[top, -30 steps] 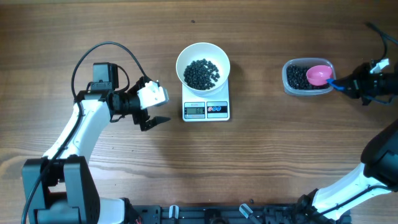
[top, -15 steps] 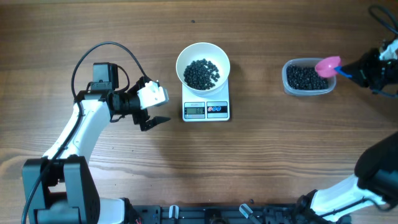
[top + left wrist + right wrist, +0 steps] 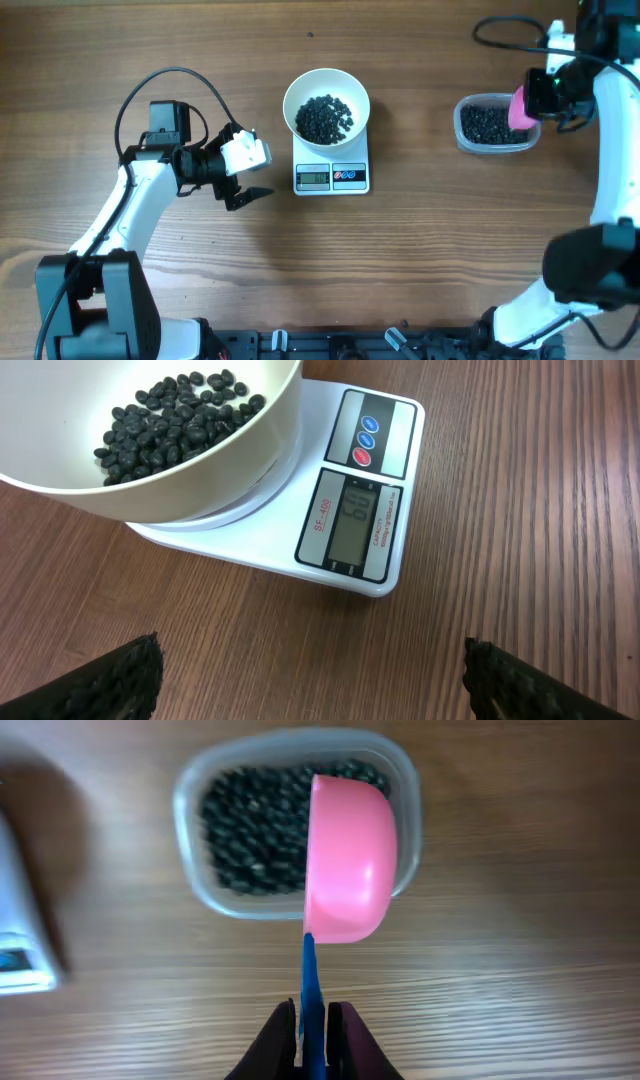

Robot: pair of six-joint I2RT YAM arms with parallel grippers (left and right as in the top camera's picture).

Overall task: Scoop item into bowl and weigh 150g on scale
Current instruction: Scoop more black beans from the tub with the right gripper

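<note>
The white bowl stands on the scale and holds a heap of black beans. In the left wrist view the bowl, its beans and the scale's display lie just ahead. My left gripper rests open to the left of the scale, with nothing between its fingers. My right gripper is shut on the blue handle of a pink scoop. The scoop hangs turned on its side above the right end of the clear tub. Its inside is hidden.
The clear tub holds more black beans and sits at the back right of the wooden table. The scale's corner shows at the left edge of the right wrist view. Cables trail near the right arm at the far right edge.
The right arm has swung up and round to the back. The pink scoop has lifted out of the tub's beans and now hangs on its side above it. The left arm has not moved.
</note>
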